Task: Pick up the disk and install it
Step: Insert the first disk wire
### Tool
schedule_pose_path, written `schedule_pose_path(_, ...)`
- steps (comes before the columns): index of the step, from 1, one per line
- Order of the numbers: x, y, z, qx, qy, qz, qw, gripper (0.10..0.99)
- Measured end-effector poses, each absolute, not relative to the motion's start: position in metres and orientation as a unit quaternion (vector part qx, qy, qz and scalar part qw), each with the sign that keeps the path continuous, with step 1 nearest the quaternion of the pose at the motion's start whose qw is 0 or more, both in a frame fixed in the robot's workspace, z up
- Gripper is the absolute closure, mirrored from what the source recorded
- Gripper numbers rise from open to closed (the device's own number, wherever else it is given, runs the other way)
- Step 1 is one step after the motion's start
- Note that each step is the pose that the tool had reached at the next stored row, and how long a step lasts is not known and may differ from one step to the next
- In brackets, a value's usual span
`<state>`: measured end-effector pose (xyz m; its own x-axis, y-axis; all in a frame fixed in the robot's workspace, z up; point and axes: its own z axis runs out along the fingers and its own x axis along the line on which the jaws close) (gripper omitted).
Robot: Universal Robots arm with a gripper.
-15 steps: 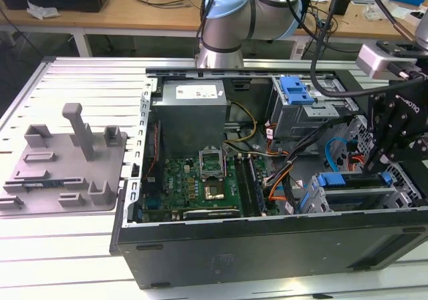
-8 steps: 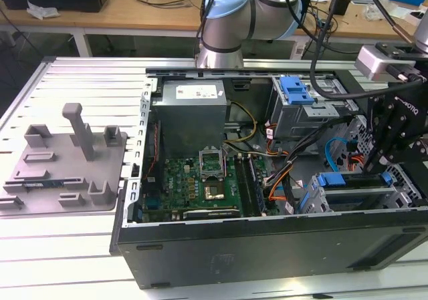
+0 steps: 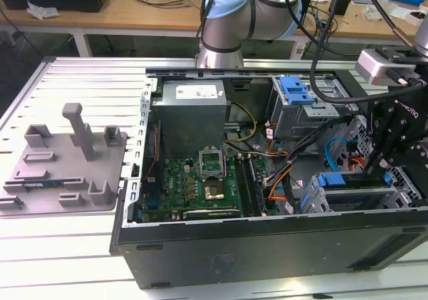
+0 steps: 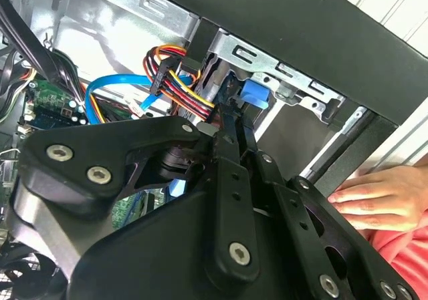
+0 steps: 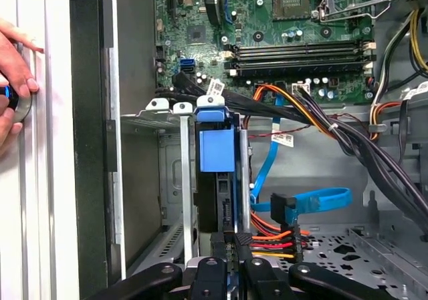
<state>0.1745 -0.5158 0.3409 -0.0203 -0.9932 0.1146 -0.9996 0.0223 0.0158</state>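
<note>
1. The computer case (image 3: 267,246) lies open on the desk (image 3: 67,246).
2. A tray with upright posts (image 3: 67,160) sits on the exterior view's left of the case.
3. The disk (image 5: 217,166) stands in the drive cage (image 5: 150,180) inside the case.

Drive cage (image 5: 170,180) is the reference. Disk (image 5: 217,173) sits upright in its inner slot, blue carrier tab up; gripper (image 5: 231,260) straddles the disk's rear edge, fingers narrowed on it. Outer slot, next to the case wall (image 5: 87,146): open. Just inboard of the cage: blue data cable (image 5: 307,203) and orange-red-yellow power leads (image 5: 274,236) crowd the gap. Black cable bundle (image 5: 348,139) crosses beyond. A person's hand (image 5: 17,79) rests outside the wall.
</note>
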Motion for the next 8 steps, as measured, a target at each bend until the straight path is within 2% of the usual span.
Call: schedule_pose_path(8, 0.1745, -0.5159, 0.3388, 0.698, -0.713, 0.034, 0.047, 0.922)
